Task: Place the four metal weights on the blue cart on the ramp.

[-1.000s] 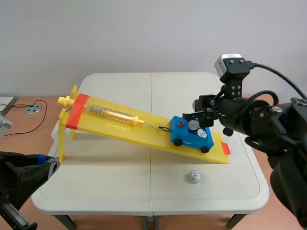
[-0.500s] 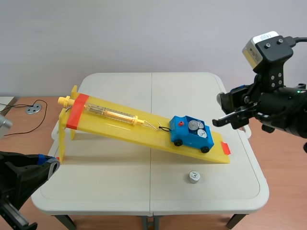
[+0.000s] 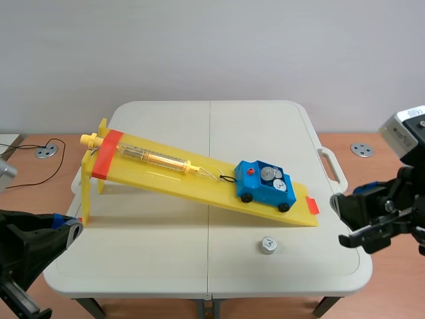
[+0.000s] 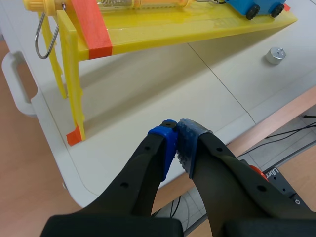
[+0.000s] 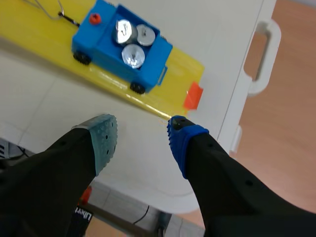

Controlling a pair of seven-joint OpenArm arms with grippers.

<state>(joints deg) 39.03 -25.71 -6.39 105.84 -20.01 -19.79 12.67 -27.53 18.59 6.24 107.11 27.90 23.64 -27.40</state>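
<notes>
Weights (image 5: 132, 53), three of them, fill most of the cart (image 3: 265, 185), touching one another. The fourth weight (image 3: 267, 245) stands on the counter (image 3: 153, 262) near the cart, on our side of it and off the ramp (image 3: 166, 174). We judge the spare room in the cart tight, so a fourth set down off-centre could perch on the others and topple out. The cart rests on a slope, held by a thin wire (image 3: 214, 175) at its uphill end, and a knock may jolt or unhook it. Our right pincer (image 5: 142, 136) hangs wide and empty near the cart's downhill end; the small round weight may slip from it once gripped. Our left pincer (image 4: 177, 143), closed on nothing, sits well apart from the cart, uphill.
</notes>
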